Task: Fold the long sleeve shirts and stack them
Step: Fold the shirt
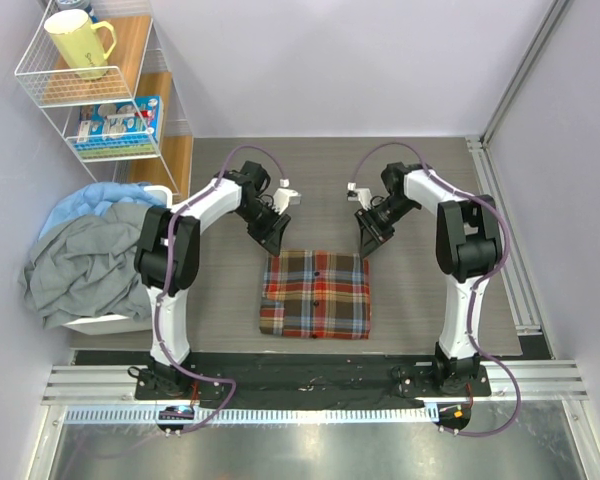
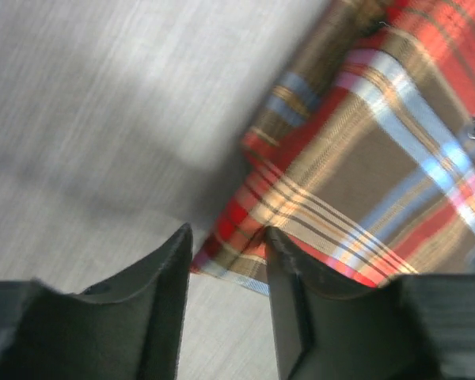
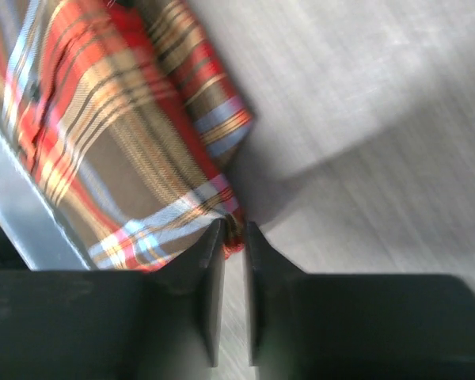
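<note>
The long sleeve shirt, in red, brown and yellow plaid, lies folded to a tidy rectangle in the middle of the table, between the two arms; both grippers are down at its far edge, one at each corner. The left gripper stands about half apart, with the far-left corner at its tips and not pinched. The right gripper is drawn narrow with the very tip of the far-right corner in the slit, so I judge it has cloth.

The step looks to be another fold, far edge brought towards the near one. To do it well, each corner should be taken through all the layers, not the top ply alone; the left wants a deeper bite first; then both should lift level and together, and travel straight so the edges meet.

No writing can be read; the blue box on the wire shelf carries print too small to make out; the shirt shows no legible label.
</note>
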{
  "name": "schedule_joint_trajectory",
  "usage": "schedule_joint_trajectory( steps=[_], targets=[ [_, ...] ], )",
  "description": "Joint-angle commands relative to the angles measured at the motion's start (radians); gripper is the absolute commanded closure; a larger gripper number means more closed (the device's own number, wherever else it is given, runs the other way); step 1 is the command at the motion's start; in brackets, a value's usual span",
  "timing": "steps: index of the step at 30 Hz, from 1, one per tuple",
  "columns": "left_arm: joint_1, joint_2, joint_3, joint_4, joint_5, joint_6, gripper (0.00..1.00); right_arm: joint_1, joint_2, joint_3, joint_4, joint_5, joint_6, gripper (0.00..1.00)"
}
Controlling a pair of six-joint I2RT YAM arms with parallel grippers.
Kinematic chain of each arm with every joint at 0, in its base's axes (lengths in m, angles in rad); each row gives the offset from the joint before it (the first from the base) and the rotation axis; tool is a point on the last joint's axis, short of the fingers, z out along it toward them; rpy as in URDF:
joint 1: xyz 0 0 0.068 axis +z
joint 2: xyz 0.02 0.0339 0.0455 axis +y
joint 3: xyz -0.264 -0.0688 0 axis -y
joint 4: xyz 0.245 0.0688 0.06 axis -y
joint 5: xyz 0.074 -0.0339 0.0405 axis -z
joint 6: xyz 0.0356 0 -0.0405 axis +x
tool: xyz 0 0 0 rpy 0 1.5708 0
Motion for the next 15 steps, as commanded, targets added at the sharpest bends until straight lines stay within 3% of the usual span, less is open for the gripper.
schedule_joint_trajectory(
  steps=[1,2,5,15],
  targets=[
    [0.013,0.072,0.080,0.046,-0.045,-0.038,0.65,-0.004,0.030,0.011,0.140,0.044,0.134,0.89],
    [0.012,0.087,0.097,0.040,-0.033,-0.044,0.79,-0.004,0.040,0.017,0.152,0.055,0.154,0.91],
    [0.019,0.142,0.155,0.022,-0.027,-0.056,1.00,-0.007,0.081,0.055,0.192,0.057,0.214,0.95],
    [0.102,0.251,0.348,0.034,-0.077,-0.127,1.00,-0.044,0.175,0.225,0.279,0.089,0.375,0.99]
  ],
)
